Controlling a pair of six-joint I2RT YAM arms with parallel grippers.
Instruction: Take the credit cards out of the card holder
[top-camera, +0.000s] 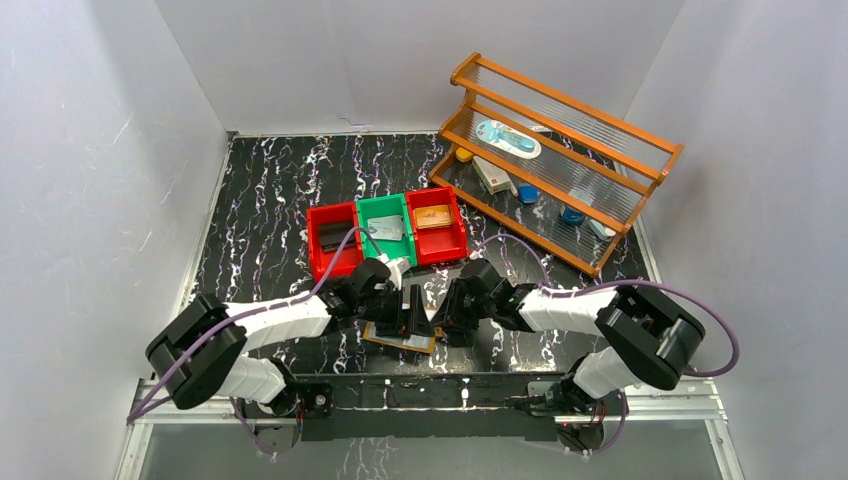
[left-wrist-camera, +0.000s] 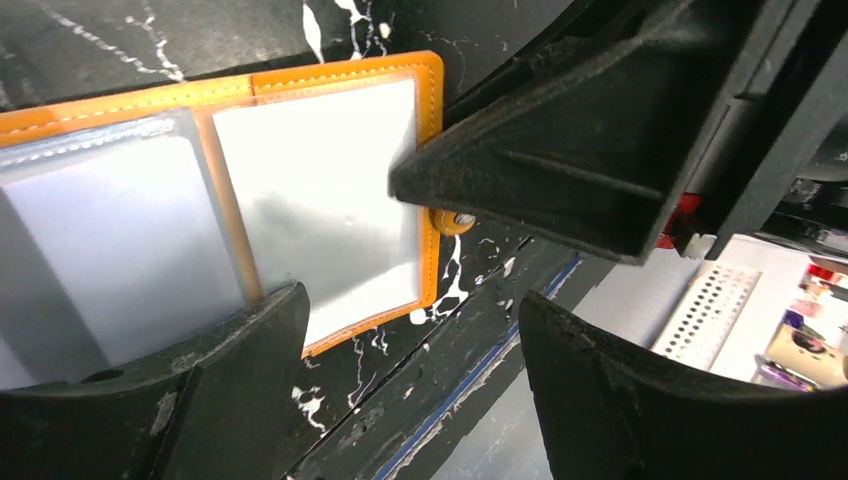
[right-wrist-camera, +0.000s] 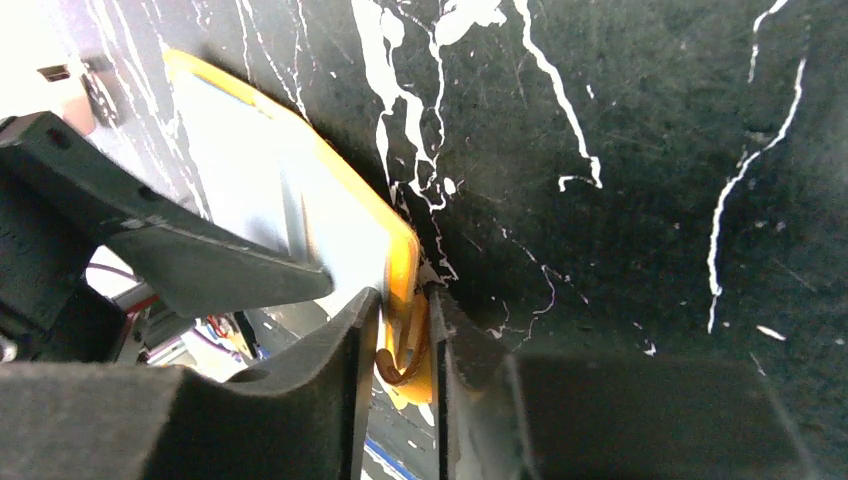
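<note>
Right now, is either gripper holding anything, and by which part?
The right gripper pinches the card holder by its edge at the snap tab. The left gripper is open and holds nothing.

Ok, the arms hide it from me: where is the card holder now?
Top view: the card holder lies open at the table's near centre, directly in front of the green bin.

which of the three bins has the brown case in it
The red bin at the right end of the row, next to the green bin; the other red bin holds something dark.
</note>
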